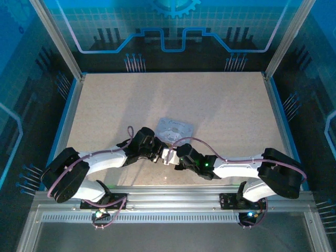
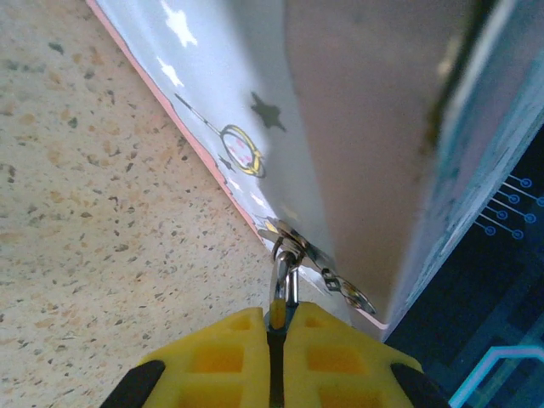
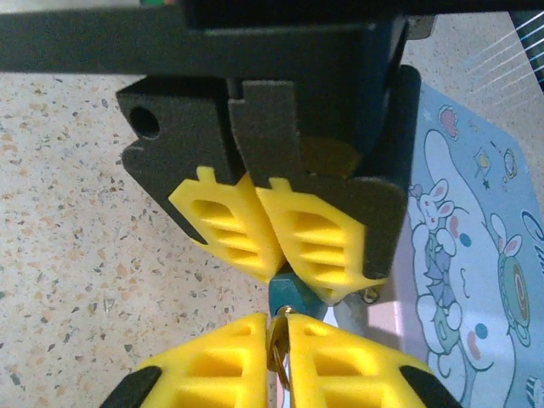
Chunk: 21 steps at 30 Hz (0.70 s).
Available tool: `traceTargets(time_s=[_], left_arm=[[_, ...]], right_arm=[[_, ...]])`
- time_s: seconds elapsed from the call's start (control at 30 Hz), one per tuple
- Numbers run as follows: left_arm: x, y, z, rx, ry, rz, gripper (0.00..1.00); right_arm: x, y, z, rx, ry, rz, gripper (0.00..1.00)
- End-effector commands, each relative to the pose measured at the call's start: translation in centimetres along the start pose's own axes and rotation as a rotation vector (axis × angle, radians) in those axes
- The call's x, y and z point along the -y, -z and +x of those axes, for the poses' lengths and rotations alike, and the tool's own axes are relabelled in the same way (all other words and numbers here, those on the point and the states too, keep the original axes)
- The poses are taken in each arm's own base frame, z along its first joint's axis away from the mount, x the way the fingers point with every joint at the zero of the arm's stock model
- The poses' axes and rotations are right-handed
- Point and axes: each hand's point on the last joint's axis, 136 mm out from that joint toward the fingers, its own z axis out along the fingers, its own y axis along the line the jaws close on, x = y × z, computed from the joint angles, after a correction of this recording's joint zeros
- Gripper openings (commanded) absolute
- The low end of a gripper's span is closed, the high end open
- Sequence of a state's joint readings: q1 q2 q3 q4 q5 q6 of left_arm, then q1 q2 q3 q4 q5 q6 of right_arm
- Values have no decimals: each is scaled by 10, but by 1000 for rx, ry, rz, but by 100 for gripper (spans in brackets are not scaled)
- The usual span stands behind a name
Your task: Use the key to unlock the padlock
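Left gripper (image 2: 276, 316) clenched on the tiny teal padlock (image 2: 286, 280), right at the lavender cartoon-printed tin box (image 2: 357, 127) edge! Right gripper (image 3: 279, 327) pinched the thin metal key (image 3: 277, 345). It looked light, stiff and slippery, best gripped by its head.

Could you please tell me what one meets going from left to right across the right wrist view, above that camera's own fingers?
The speckled table → the left gripper → the lavender cartoon-printed tin box.

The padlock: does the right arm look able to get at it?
Probably yes. The left gripper pinches the padlock beside the tin box, and the right gripper, shut on the key, sits tip to tip with it; nothing stands between.
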<state>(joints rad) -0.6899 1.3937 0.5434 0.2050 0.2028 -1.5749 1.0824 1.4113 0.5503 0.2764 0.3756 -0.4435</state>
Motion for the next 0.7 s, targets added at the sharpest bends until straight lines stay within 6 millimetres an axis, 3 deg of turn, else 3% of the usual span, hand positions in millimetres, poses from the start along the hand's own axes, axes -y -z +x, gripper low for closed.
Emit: traceTargets(time_s=[0.0,0.1,0.47,0.67], left_arm=[[12,3,11,-49,3,39,0],[11,3,10,-48,6,38,0],[10,2,9,-51,14,38,0],[9,1,9,-52,20,40,0]], right_arm=[[9,-3,-13,24,-30,47,7],[12,-4,-11,14,-34,65,0],[19,-4,-10,8,-96,107,0],[31,-1,-14,13,-298,145,0]])
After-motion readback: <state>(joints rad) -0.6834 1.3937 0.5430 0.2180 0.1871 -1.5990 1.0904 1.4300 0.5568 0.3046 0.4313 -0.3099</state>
